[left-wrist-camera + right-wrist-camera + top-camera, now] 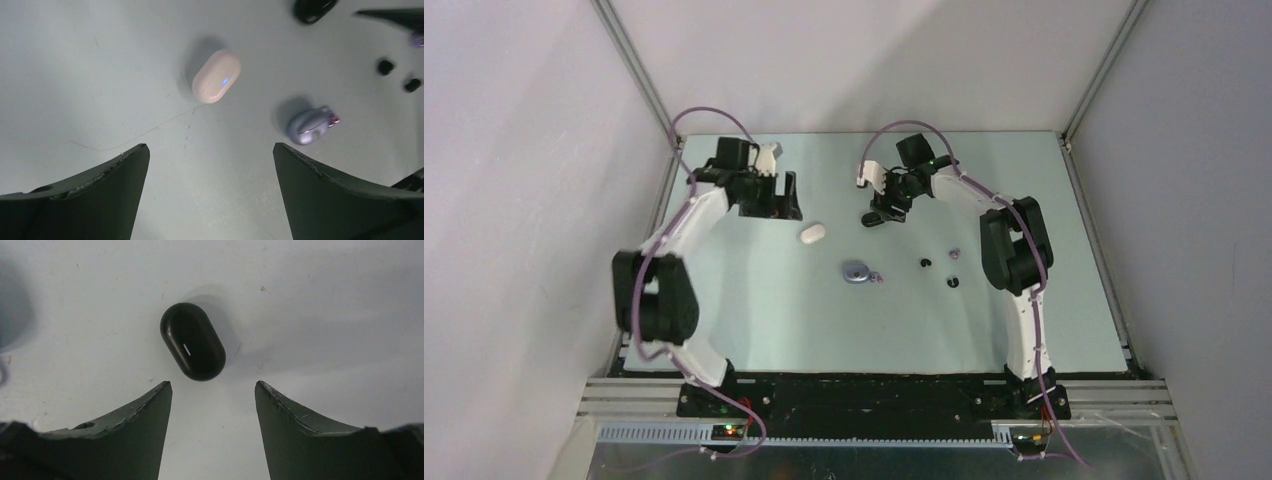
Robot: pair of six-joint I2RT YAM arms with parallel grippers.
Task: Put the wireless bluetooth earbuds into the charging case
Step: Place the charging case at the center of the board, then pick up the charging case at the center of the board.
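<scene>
Three oval charging cases lie on the table. The white case [812,234] [216,76], showing a blue light, sits ahead of my left gripper [786,200] [211,150], which is open and holds nothing. The lavender case [856,271] [308,126] has a lavender earbud [876,278] [332,120] touching its side. The black case [873,219] [192,341] lies closed just beyond the fingertips of my right gripper [884,208] [213,385], which is open above the table. Two black earbuds [925,262] [954,282] and another lavender earbud [954,254] lie loose to the right.
The pale table [774,320] is enclosed by white walls on the left, back and right, with metal frame posts [639,75] at the back corners. Both arm bases stand at the near edge.
</scene>
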